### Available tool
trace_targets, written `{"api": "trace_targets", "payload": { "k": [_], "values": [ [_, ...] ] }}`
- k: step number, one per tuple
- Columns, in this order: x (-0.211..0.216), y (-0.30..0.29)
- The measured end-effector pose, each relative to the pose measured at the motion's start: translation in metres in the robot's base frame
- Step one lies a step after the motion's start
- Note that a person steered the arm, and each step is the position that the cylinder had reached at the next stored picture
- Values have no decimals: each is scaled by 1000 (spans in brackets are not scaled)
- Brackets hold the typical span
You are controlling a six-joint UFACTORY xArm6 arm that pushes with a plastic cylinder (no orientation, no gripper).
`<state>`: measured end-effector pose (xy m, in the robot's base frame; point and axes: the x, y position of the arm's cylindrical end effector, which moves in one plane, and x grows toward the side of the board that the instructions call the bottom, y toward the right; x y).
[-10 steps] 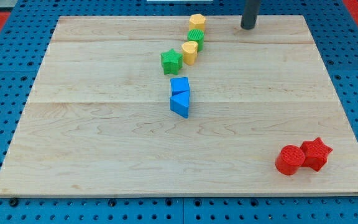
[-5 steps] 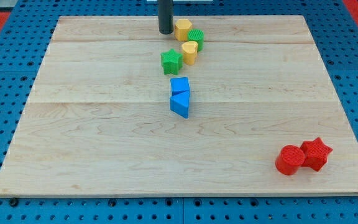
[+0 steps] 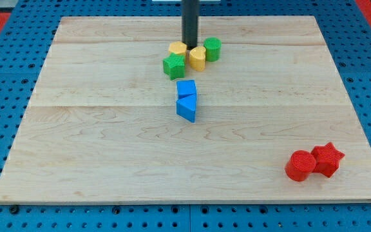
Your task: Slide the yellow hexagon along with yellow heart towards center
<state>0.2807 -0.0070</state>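
Observation:
The yellow hexagon point(image 3: 177, 49) lies near the view's top centre, touching the green star point(image 3: 173, 66) below it. The yellow heart point(image 3: 198, 58) sits just to its right. My tip point(image 3: 189, 44) stands between and just above the two yellow blocks, touching or nearly touching both. The green cylinder point(image 3: 212, 49) is to the right of the heart, touching it.
A blue cube point(image 3: 186, 88) and a blue triangle point(image 3: 187, 108) sit together just below the cluster, near the board's middle. A red cylinder point(image 3: 299, 165) and a red star point(image 3: 328, 159) sit at the bottom right. The wooden board point(image 3: 95, 142) lies on a blue pegboard.
My tip swept from the top right across to the left, then came forward behind the yellow blocks. The hexagon moved left and down to the green star. The green cylinder shifted right.

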Motion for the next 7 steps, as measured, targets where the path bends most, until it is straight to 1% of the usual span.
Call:
{"api": "trace_targets", "payload": {
  "k": [1,2,3,4,6,7],
  "values": [
    [-19,-54],
    [-6,-101],
    [34,-36],
    [29,16],
    [-27,12],
    [-9,54]
  ]
}}
